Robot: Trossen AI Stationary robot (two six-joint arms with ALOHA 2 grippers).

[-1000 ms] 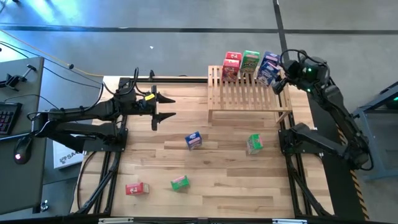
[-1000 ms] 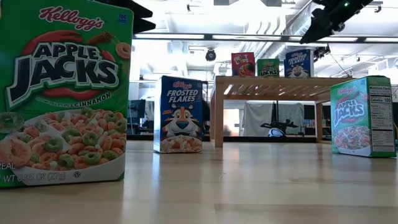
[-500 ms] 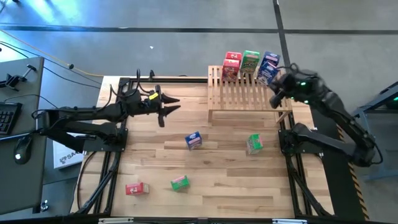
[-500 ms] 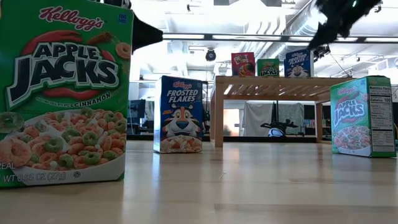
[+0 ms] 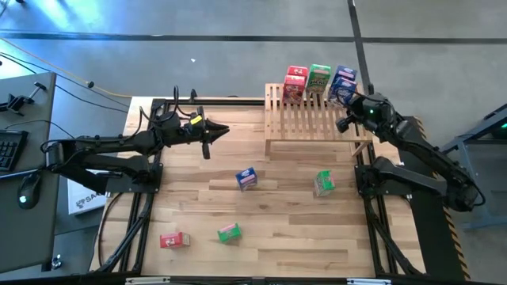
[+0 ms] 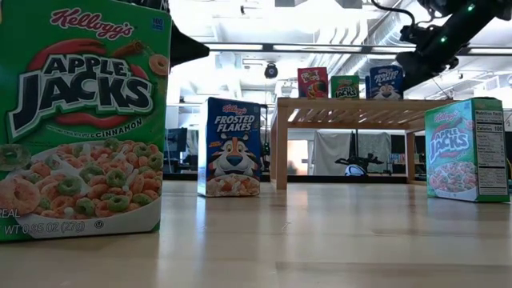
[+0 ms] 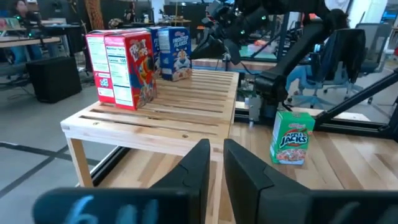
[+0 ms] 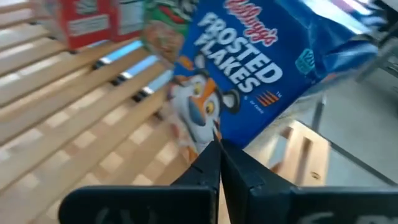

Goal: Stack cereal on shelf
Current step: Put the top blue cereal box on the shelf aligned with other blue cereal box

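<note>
Standing at the shelf's [image 5: 317, 120] twelve-o'clock edge, your blue cereal box [image 5: 344, 83] sits just beyond the right jaws [image 5: 342, 123], which are clenched empty; the left jaws [image 5: 207, 134], also closed, hover over the counter [image 5: 277, 237] at nine o'clock.

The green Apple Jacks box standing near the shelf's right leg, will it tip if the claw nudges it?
Probably. The green box stands upright on a narrow base, tall for its footprint, so a high push likely topples it. It looks like thin cardboard, so likely light and apt to slide on the smooth table.

Boxes [image 5: 318, 81] stand along the shelf's [image 5: 315, 125] far edge; four boxes [image 5: 246, 179] sit apart on the tabletop [image 5: 277, 237] before it.
</note>
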